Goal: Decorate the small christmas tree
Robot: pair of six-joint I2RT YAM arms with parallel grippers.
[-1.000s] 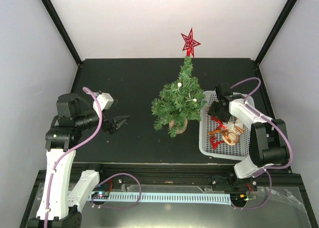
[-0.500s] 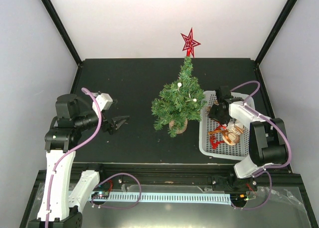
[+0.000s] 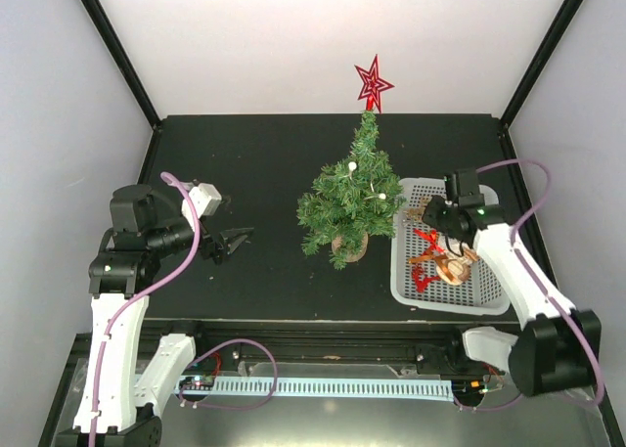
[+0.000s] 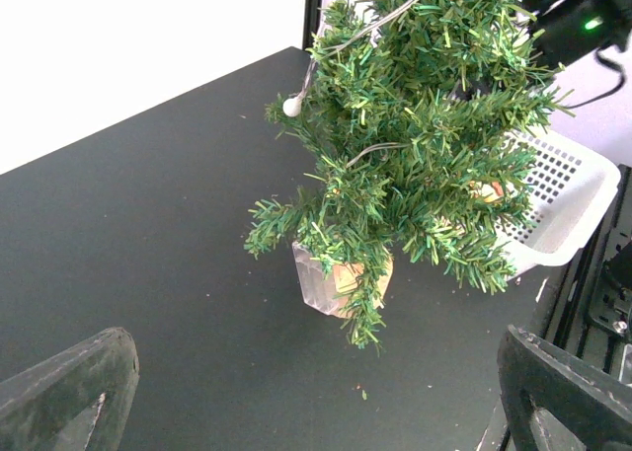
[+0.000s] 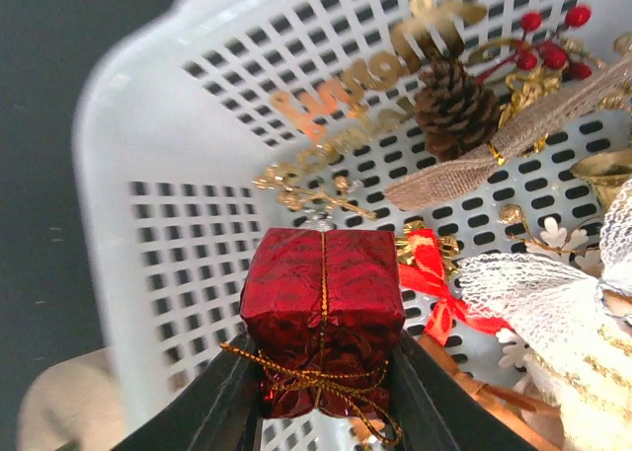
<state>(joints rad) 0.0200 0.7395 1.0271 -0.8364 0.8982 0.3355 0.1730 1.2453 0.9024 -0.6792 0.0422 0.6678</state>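
The small christmas tree stands upright at the middle of the black table, a red star on its tip and a wire of small white bulbs in its branches. Just right of it sits a white basket of ornaments. Over the basket's far end, the right end effector has closed partway and grips a red gift box between its fingers. The left end effector hangs left of the tree, spread wide and empty.
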